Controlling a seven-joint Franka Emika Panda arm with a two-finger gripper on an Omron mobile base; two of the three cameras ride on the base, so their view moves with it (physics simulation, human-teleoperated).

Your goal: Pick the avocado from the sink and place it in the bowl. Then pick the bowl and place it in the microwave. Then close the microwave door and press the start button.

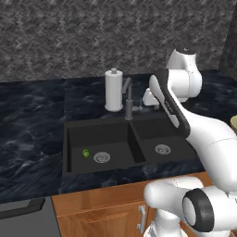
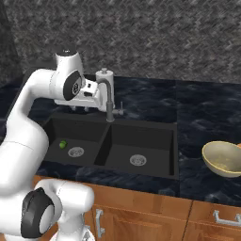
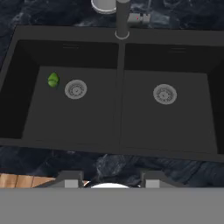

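The small green avocado (image 1: 86, 152) (image 2: 62, 144) (image 3: 53, 80) lies on the floor of the left basin of the black sink (image 1: 115, 134) (image 2: 141, 141) (image 3: 118, 127), just left of that basin's drain. My gripper (image 1: 150, 102) (image 2: 81, 107) (image 3: 111, 180) hangs above the sink near the faucet, pointing down, well above and apart from the avocado. Its fingers stand apart with nothing between them. The tan bowl (image 2: 223, 159) (image 1: 233, 122) sits on the counter right of the sink. The microwave and its door are out of view.
A grey faucet (image 1: 128, 104) (image 2: 109, 96) (image 3: 122, 17) rises behind the divider between the basins, close to my hand. A white paper towel roll (image 1: 113, 90) stands behind the sink. Dark marble counter (image 1: 28, 134) surrounds the sink, with wooden cabinets (image 2: 141, 214) below.
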